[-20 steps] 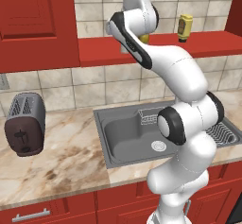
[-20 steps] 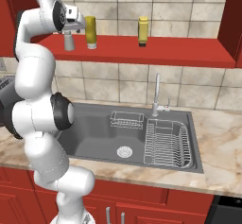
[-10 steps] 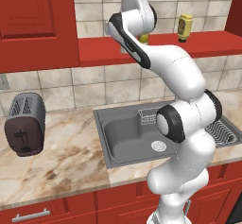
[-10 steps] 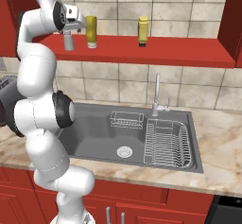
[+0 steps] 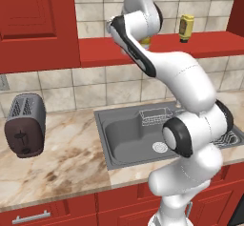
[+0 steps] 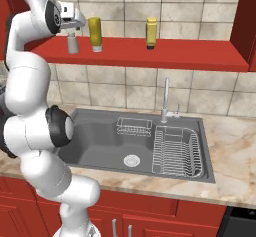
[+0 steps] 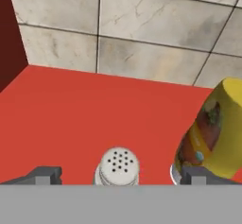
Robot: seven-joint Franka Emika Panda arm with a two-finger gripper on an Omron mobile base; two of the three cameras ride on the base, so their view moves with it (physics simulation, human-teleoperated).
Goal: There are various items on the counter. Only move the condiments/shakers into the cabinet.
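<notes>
On the red shelf of the cabinet [image 6: 165,51] stands the small grey shaker [image 6: 73,43], upright near its left end. My gripper [image 6: 71,27] hangs just above it, open. In the hand view the shaker's perforated top [image 7: 117,165] sits between the two spread fingertips [image 7: 47,175] of the gripper [image 7: 121,176], touching neither. The bright yellow bottle [image 6: 95,33] [image 7: 212,133] stands right beside the shaker. Further right on the shelf is the mustard bottle [image 6: 151,32] [image 5: 186,28]. In the left base view the arm hides most of the yellow bottle [image 5: 146,42].
Below the shelf lies the marble counter [image 5: 71,158] with a dark toaster [image 5: 25,125] at its left and a grey sink [image 6: 100,136]. A wire dish rack [image 6: 175,153] and faucet [image 6: 166,101] are at the sink's right. A closed red cabinet [image 5: 38,25] borders the shelf's left end.
</notes>
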